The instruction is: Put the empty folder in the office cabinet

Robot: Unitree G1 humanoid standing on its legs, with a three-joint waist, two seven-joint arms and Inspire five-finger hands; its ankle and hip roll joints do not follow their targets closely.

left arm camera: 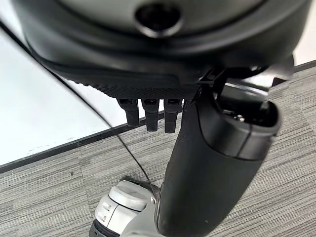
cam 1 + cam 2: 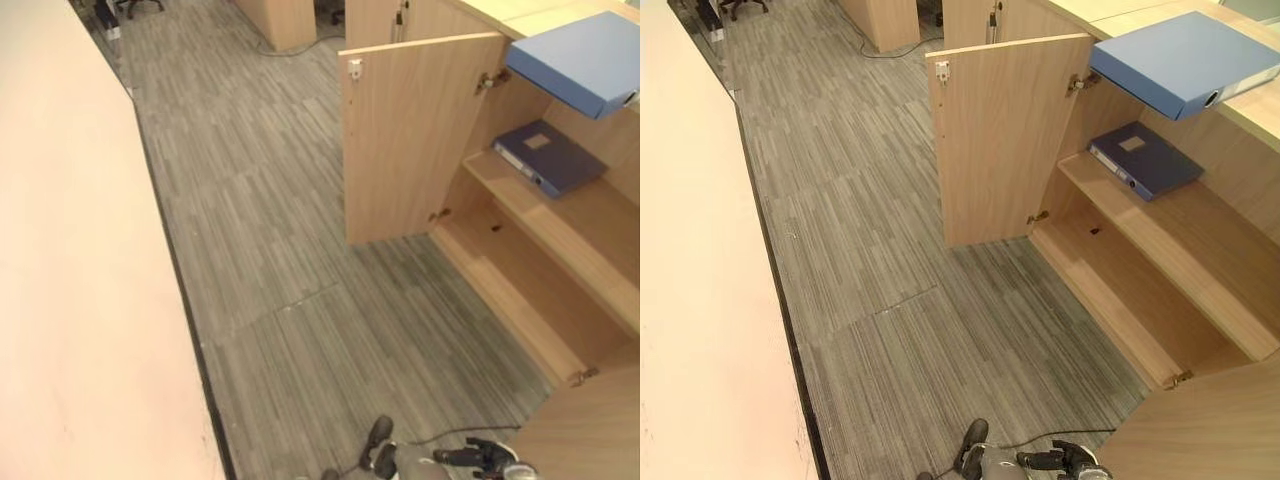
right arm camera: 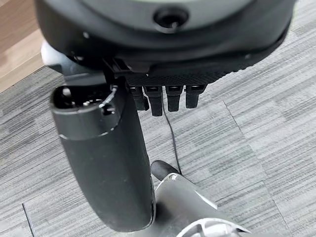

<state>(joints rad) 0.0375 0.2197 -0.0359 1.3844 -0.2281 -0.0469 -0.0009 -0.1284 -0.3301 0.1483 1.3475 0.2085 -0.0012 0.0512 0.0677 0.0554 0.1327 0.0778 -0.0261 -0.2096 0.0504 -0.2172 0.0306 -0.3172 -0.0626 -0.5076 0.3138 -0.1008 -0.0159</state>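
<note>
Office cabinet (image 2: 1160,290) stands at the right, door (image 2: 995,140) swung wide, two shelves exposed. Light blue folder (image 2: 1185,60) lies flat on the cabinet top, overhanging the edge, long axis running across the top. A darker folder (image 2: 1145,160) rests flat on the upper shelf just below.

Left hand (image 1: 153,116) and right hand (image 3: 165,98) both hang down toward the carpet, fingers relaxed and straight, holding nothing. Light blue folder sits up and to the right; right hand judged nearer.
</note>
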